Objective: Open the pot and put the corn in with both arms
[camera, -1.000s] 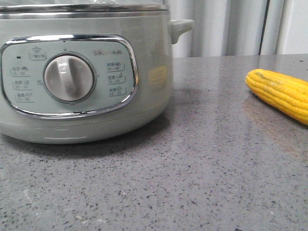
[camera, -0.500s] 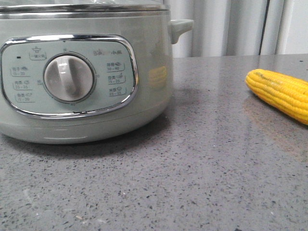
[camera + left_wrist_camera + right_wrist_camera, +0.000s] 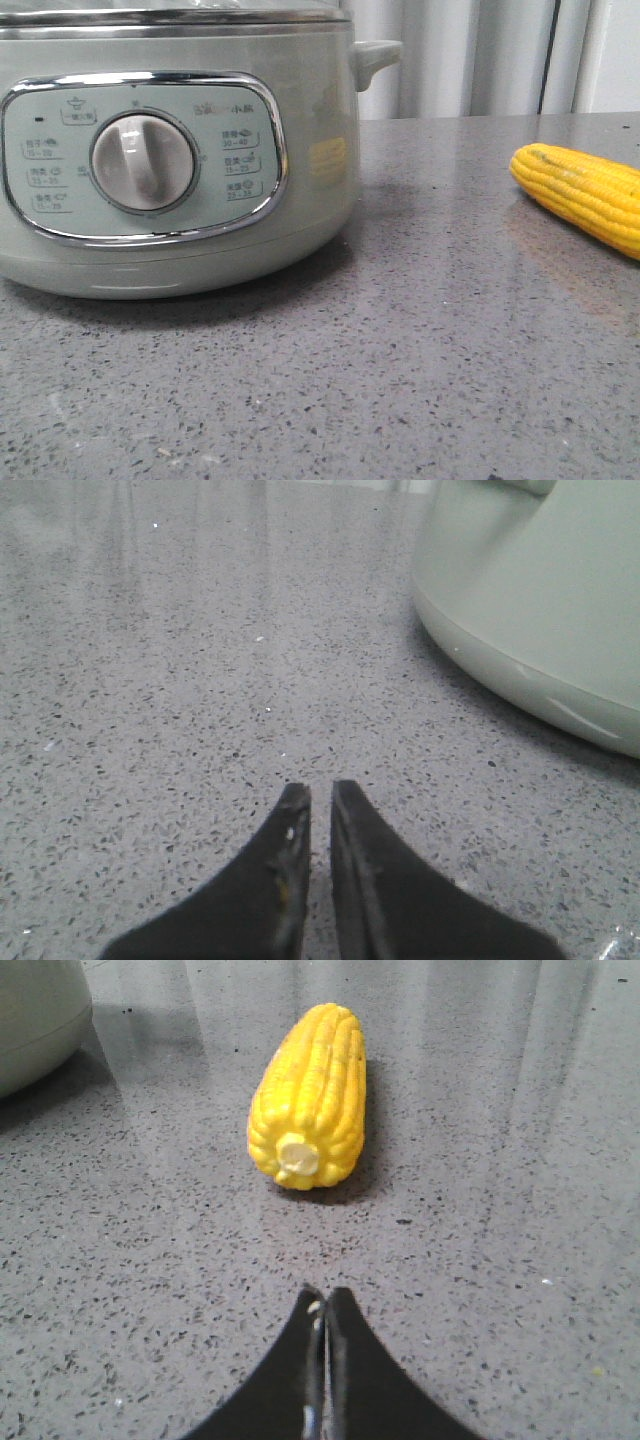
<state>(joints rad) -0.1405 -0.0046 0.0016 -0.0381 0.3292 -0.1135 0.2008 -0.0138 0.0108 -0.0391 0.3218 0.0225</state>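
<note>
Plainly nothing is begun: the pot (image 3: 170, 150) sits lidded on the counter (image 3: 420, 360), the corn (image 3: 308, 1095) lies well apart to its right, facing the clenched, empty right gripper (image 3: 325, 1305), and the left gripper (image 3: 318, 800), nearly closed, holds nothing.

On the pot (image 3: 180, 150) at the left of the front frame, you had a chrome-framed control panel (image 3: 140, 158) printed with small dark labels around the dial (image 3: 143, 162). Most were Chinese characters too small to read. You could make out number ranges under them: "30-40" and "15-25" right of the dial, and roughly "10-20" and "25-35" left of it. A brand mark above the dial stayed illegible.
</note>
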